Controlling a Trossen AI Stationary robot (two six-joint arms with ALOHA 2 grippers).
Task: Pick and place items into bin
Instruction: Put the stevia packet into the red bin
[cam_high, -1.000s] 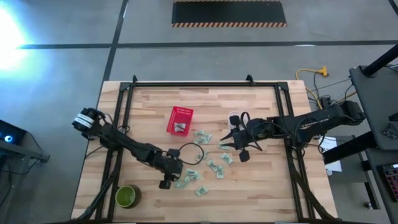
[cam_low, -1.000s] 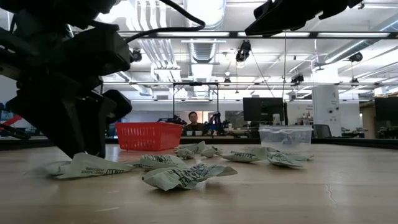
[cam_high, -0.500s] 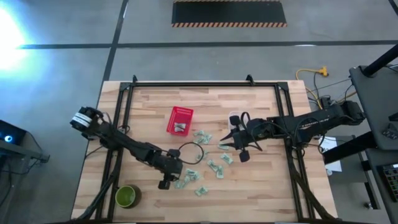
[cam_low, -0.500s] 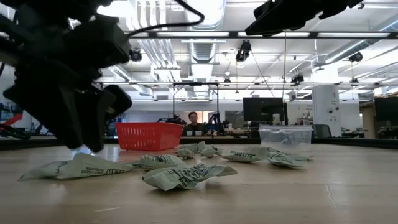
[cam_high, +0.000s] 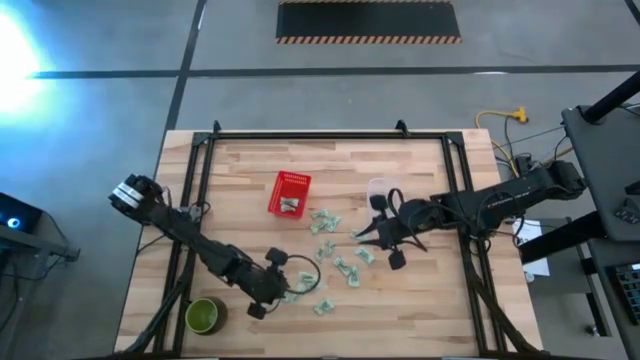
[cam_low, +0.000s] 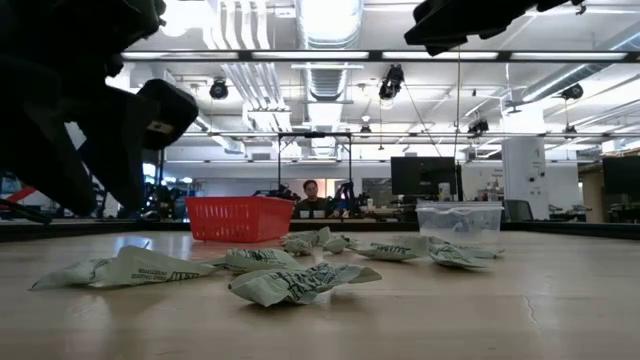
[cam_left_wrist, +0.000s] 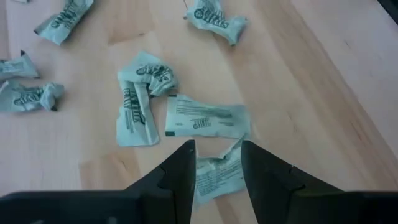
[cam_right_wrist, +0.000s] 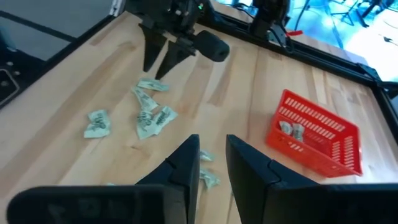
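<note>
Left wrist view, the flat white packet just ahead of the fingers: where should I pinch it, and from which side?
Judging by its pose, come straight down on the flat white packet and pinch across its short width, near the middle. It lies flat on the table, long side crosswise to the left gripper, whose fingers stand open. Mind the crumpled packet touching one end.

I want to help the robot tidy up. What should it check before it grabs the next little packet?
1. Left tool open: ok, its two fingers stand apart.
2. Left tool empty: ok, nothing between the fingers.
3. A packet near the left tool: ok, several lie flat on the table below it.
4. Red basket has room: ok, only a few packets inside.
5. Right tool out of the way: ok, it hangs over other packets, apart from the left arm.
6. Green bowl clear of the arm: cannot tell, they sit close.
</note>
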